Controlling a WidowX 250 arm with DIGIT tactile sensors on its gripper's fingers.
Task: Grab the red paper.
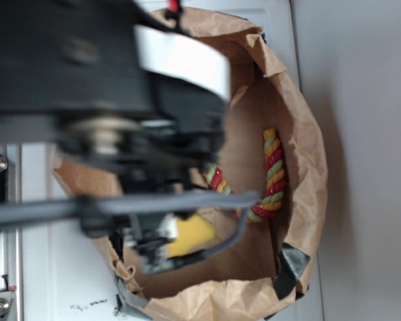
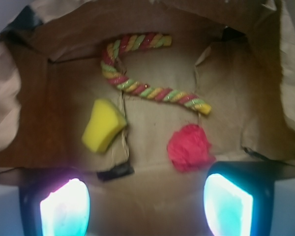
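— Looking down from the wrist camera: what lies inside the brown paper bag [image 2: 49, 118]?

— On its floor rests the red paper [image 2: 189, 147], crumpled and roughly round, just below one end of a twisted rope [image 2: 147, 91]. A yellow sponge [image 2: 103, 125] sits apart, to its left.

— And the claw?

— The gripper [image 2: 146, 209] is spread wide, holding nothing; one glowing fingertip [image 2: 226, 204] sits just below the paper, not touching it.

The red paper [image 2: 189, 148] looks crinkled and matt inside a creased brown paper bag [image 2: 64, 123].
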